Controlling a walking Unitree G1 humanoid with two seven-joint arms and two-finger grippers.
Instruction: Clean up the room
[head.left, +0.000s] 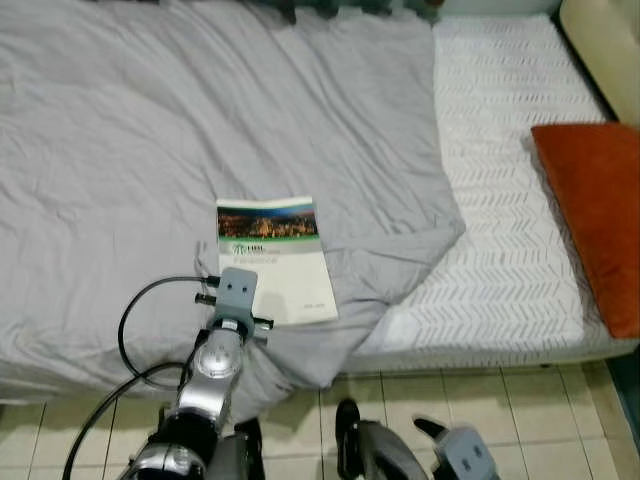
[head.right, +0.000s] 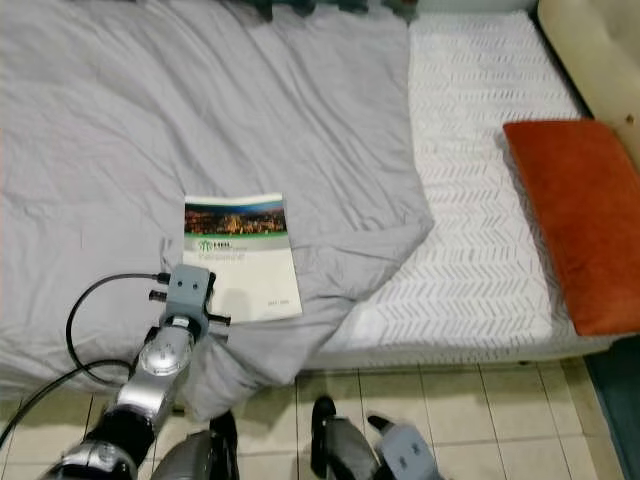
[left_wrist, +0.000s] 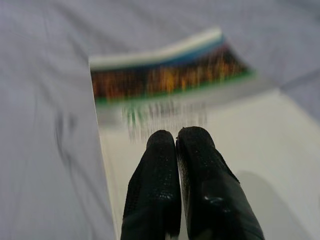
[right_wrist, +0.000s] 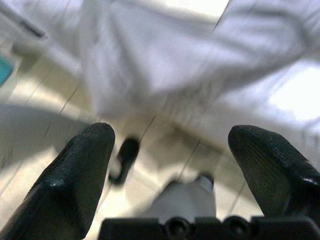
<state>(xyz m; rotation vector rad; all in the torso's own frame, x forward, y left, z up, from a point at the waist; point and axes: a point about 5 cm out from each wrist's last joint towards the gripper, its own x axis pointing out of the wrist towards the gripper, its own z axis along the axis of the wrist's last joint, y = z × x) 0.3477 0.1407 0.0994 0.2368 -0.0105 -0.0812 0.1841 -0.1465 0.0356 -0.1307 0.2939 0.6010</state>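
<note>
Lay flat on the grey blanket (head.left: 150, 140), near the bed's (head.left: 500, 250) front edge: one booklet (head.left: 275, 258), cover up, a city photo across its top. No container about it. Reached over the booklet's near left corner: left pincer (left_wrist: 176, 137), both black fingers (left_wrist: 156, 180) pressed together, tips well above the white cover, not touching it. Nothing clamped between them. Hung high over the tiled floor (head.left: 400, 400) in front of the bed: right pincer (right_wrist: 170, 145), fingers spread wide apart, holding nothing.

Draped over the bed's front edge below the booklet: a fold of blanket, reaching down toward the floor. Ended in a loose corner just right of the booklet, with patterned white sheet (head.left: 500, 160) bare beyond it. Rested at the bed's right side, well apart from the booklet: an orange cushion (head.left: 595, 210). Spread smooth and open behind and left of the booklet: wide grey blanket.
</note>
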